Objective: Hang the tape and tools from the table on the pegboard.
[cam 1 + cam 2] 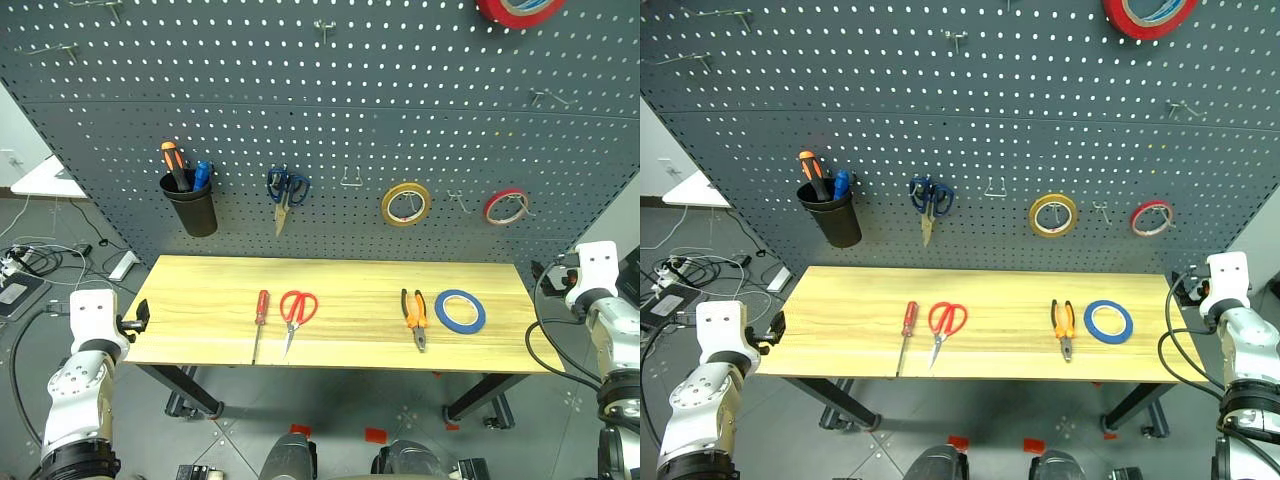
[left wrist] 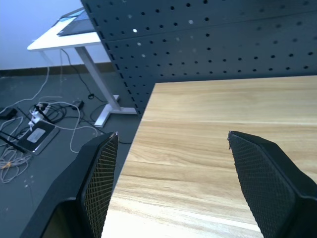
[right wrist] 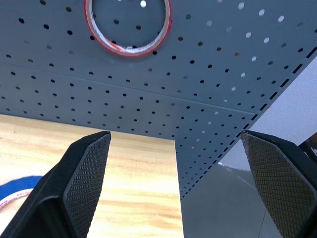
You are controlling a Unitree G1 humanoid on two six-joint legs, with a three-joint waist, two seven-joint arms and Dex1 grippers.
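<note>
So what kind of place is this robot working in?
Probably a workshop or lab tool station: a dark pegboard hung with tape rolls and scissors, a wooden table laid with hand tools, and cables on the floor.

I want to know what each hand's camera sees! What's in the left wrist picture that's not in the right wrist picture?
Left wrist picture alone: a white side table off to the side, and a tangle of cables with a power strip on the grey floor.

Right wrist picture alone: a red tape roll hanging on the board, and a bit of the blue tape lying on the wood.

Both: the dark pegboard, the light wooden table, and that hand's own two black fingers, spread wide with nothing between them.
</note>
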